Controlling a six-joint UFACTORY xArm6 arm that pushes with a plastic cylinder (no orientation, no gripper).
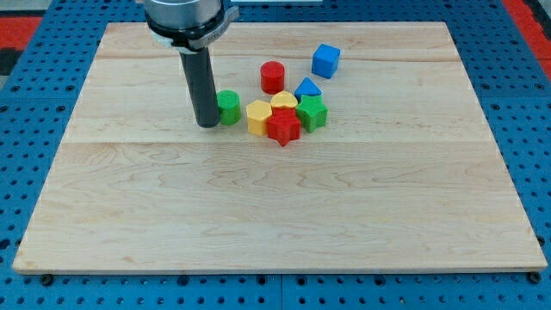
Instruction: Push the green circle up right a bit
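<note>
The green circle point(229, 107) is a short green cylinder standing on the wooden board point(275, 207), left of a cluster of blocks. My tip point(207, 124) is at the end of the dark rod and touches or nearly touches the green circle's left side, slightly below its centre. To the circle's right lie a yellow hexagon point(258, 117), a red star-like block point(282, 127), a yellow heart-like block point(284, 102) and a green star-like block point(311, 112), packed together.
A red cylinder point(273, 77) stands above the cluster. A blue triangle point(307, 88) sits at the cluster's upper right. A blue cube point(325, 60) is further up right. The board's top edge is near the arm's body point(187, 17).
</note>
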